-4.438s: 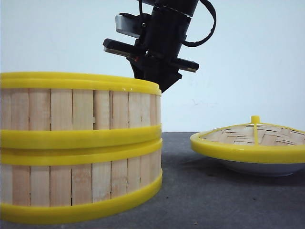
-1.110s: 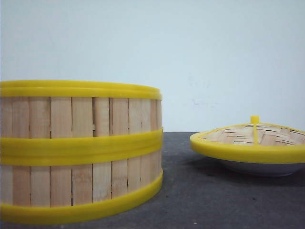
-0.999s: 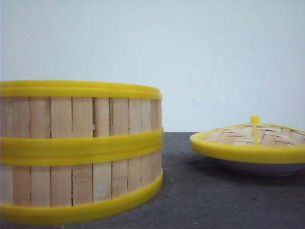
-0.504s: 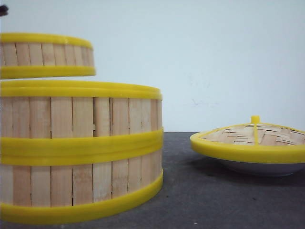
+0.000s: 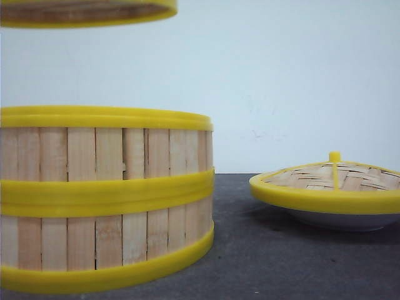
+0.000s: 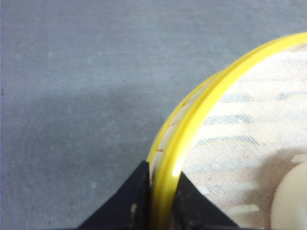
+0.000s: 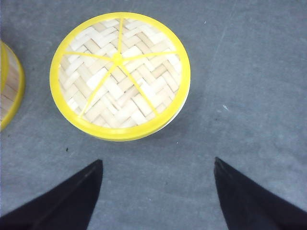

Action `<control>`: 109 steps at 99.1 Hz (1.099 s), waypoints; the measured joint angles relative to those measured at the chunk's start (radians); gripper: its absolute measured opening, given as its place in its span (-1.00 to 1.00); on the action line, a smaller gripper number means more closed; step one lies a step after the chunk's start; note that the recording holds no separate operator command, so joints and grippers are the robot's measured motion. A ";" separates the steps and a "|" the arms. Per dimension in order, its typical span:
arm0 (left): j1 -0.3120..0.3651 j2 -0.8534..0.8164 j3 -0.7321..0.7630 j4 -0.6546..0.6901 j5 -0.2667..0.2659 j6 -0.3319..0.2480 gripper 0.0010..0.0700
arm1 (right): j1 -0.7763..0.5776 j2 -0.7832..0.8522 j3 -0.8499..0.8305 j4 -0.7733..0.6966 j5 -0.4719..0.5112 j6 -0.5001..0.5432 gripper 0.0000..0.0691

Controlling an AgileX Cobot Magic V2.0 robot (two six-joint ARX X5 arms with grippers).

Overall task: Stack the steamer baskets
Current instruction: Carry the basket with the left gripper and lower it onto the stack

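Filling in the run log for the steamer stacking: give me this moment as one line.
stack: two steamer baskets on table | third basket raised above stack, rim in left gripper | right gripper open, empty, above lid

Third basket [image 5: 87, 12] above stack [image 5: 103, 200]

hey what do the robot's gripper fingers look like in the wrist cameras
Only the fingers show. The left gripper has two matte black wedge-shaped fingers tapering to points. The right gripper has the same plain black pointed fingers. No cables or markings are visible.
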 joint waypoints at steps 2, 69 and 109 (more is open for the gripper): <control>-0.010 -0.012 -0.010 -0.006 -0.003 0.000 -0.96 | 0.000 0.000 0.000 0.000 0.000 0.000 0.31; -0.116 0.014 -0.241 0.079 -0.019 -0.032 -0.96 | 0.000 0.000 0.000 0.019 0.000 0.000 0.31; -0.163 0.132 -0.241 0.079 -0.046 -0.042 -0.96 | 0.000 0.000 0.000 0.019 0.000 0.000 0.31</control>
